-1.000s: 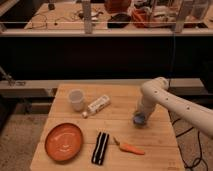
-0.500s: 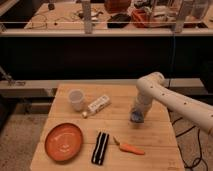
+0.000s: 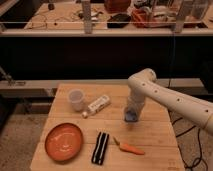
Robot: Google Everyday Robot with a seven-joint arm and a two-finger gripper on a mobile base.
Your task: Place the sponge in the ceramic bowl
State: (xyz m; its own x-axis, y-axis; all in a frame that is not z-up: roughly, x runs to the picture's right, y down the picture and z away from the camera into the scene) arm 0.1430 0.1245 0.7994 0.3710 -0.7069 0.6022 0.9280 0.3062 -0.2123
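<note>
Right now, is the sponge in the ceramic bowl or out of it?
Out. The sponge is held in the gripper over the table, well apart from the ceramic bowl, which is empty.

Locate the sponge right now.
Camera view: the sponge is at the tip of the gripper, image-right of the wooden table's centre. The white tube lies to its image-left and the carrot nearer the camera.
</note>
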